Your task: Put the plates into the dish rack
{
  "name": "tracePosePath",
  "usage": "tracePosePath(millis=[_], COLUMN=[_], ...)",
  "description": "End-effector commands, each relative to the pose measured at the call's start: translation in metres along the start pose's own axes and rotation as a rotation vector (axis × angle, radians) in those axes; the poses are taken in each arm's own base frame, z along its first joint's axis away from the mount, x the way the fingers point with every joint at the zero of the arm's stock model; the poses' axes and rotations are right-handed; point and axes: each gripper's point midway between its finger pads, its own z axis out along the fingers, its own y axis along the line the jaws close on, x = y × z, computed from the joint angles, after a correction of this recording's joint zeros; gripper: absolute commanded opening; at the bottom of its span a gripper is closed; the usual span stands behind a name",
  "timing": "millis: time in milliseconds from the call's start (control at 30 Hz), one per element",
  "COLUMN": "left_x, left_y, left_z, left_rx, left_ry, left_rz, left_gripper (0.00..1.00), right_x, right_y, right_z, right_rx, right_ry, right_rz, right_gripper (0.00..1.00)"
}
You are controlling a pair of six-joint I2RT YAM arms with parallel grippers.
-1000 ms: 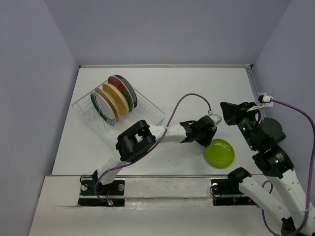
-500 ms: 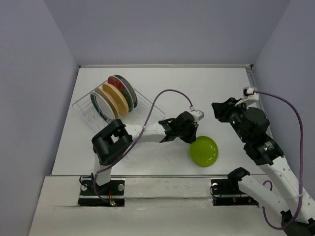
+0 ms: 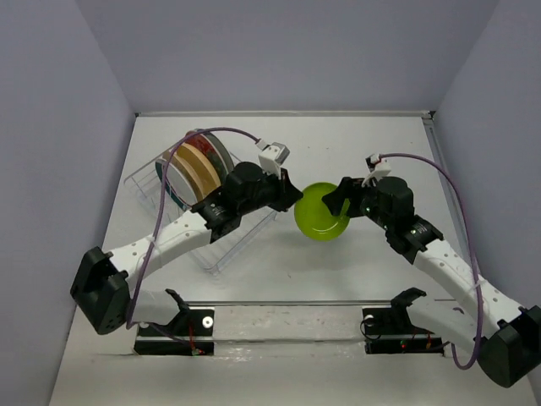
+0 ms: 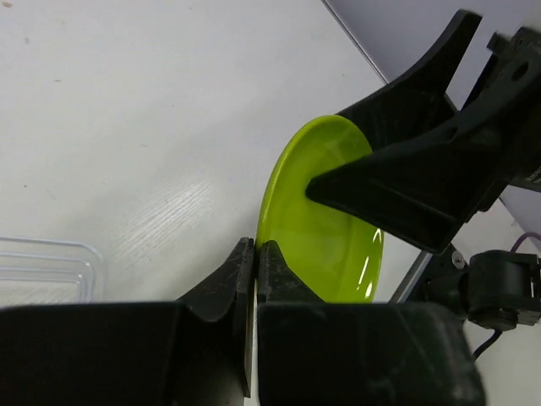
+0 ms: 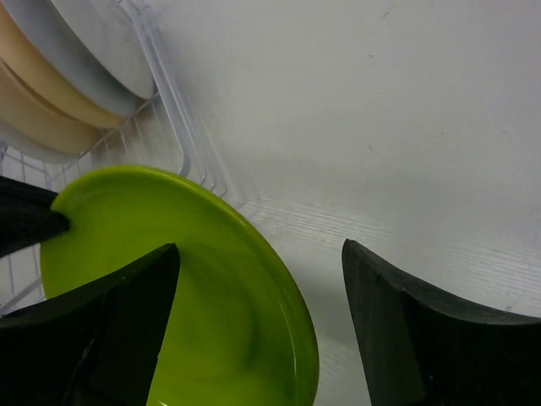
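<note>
My left gripper (image 3: 290,198) (image 4: 256,249) is shut on the rim of the lime green plate (image 3: 321,211) (image 4: 325,228), which it holds tilted on edge above the table, just right of the dish rack (image 3: 221,252). On the plate's other side my right gripper (image 3: 336,201) (image 5: 260,247) stands open. One of its fingers is over the plate's (image 5: 203,296) hollow and the other is past the rim. Several plates (image 3: 199,165) stand upright in the rack, among them a beige one (image 5: 51,101) and a white one (image 5: 101,42).
The clear wire rack's near corner (image 5: 182,135) lies to the left of the green plate. Purple cables loop over both arms. Grey walls close the table at the back and on both sides.
The green plate has gone from lying flat at the front right to hanging on edge near the rack, carried up and left by my left gripper. My right gripper has opened wide at the plate.
</note>
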Motion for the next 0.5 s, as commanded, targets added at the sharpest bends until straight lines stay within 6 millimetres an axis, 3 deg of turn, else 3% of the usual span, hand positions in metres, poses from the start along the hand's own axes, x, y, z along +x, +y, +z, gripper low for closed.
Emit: tracePosePath(millis=[0, 100, 167, 267, 333, 367, 400, 467], left_x=[-0.038, -0.047, -0.053, -0.063, -0.069, -0.075, -0.079, -0.096], left_y=[-0.005, 0.0, 0.002, 0.003, 0.005, 0.004, 0.006, 0.02], left_z=[-0.033, -0.046, -0.053, -0.064, -0.069, -0.075, -0.078, -0.097], left_rx=[0.027, 0.008, -0.003, -0.026, -0.043, -0.048, -0.067, -0.18], left_ry=[-0.105, -0.127, -0.144, -0.177, -0.193, -0.213, -0.222, -0.286], left_rz=[0.01, 0.034, 0.044, 0.056, 0.059, 0.065, 0.085, 0.096], left_gripper=[0.06, 0.06, 0.06, 0.06, 0.06, 0.06, 0.06, 0.31], right_x=[-0.029, -0.026, -0.013, 0.008, 0.01, 0.012, 0.002, -0.011], right_y=[0.033, 0.043, 0.06, 0.088, 0.109, 0.115, 0.126, 0.136], right_z=[-0.002, -0.003, -0.003, -0.009, -0.02, -0.019, -0.023, -0.025], right_rx=[-0.179, -0.238, -0.345, -0.543, -0.689, -0.729, -0.788, -0.833], right_ry=[-0.102, -0.083, -0.017, 0.093, 0.128, 0.146, 0.116, 0.099], right_rz=[-0.05, -0.065, -0.069, -0.063, -0.049, -0.032, -0.013, 0.006], right_gripper=[0.87, 0.89, 0.87, 0.67, 0.3, 0.16, 0.07, 0.07])
